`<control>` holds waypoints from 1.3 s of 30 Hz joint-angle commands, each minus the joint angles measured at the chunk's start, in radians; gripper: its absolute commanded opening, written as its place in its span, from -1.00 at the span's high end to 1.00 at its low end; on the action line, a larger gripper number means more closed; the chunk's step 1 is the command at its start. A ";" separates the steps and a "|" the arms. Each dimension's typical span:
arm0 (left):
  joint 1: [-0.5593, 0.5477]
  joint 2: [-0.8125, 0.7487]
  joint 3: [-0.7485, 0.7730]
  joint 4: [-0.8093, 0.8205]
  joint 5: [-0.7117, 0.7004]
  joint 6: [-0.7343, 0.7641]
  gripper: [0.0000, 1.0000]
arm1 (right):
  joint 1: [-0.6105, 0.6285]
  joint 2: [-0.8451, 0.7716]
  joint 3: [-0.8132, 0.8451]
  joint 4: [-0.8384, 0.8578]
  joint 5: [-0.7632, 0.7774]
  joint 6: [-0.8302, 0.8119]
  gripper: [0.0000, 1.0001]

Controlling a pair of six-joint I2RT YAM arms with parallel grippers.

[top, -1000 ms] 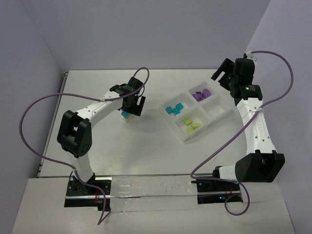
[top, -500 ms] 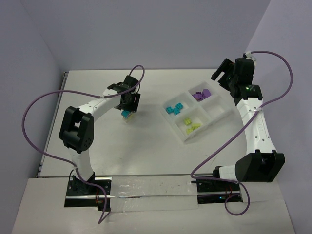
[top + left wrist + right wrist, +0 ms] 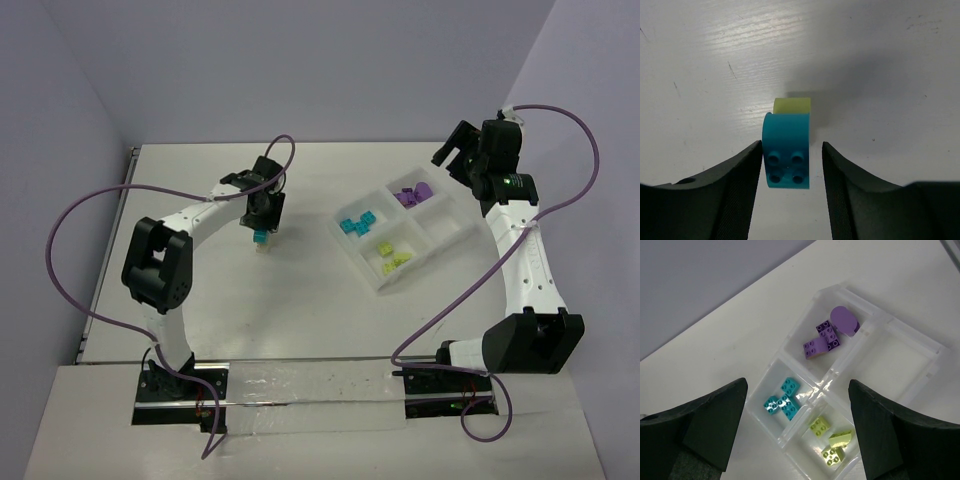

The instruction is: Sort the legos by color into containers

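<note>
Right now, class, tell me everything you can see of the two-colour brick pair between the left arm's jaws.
The brick pair is glossy plastic: a cyan block with four round studs or sockets facing the wrist camera, and a lime-green piece joined behind it. It rests on the white table between the open jaws of the left gripper. One jaw is at its side and the other stands apart.

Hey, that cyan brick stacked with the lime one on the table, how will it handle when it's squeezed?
Likely stiff: the brick pair looks like hard moulded plastic, so it should not bend. Its smooth sides could slip in the left gripper. Being small and stacked, it may tip if one finger reaches it first.
</note>
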 commanded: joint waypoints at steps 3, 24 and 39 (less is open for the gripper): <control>0.006 0.021 -0.005 0.030 0.032 -0.009 -0.06 | -0.005 -0.002 0.040 -0.006 -0.015 0.000 -0.78; 0.172 -0.269 -0.011 0.639 1.074 -0.543 0.99 | 0.110 0.000 0.016 0.109 -0.763 -0.228 -0.73; 0.170 -0.282 -0.122 1.142 1.245 -0.893 0.99 | 0.275 0.107 -0.030 0.262 -1.129 -0.153 -0.73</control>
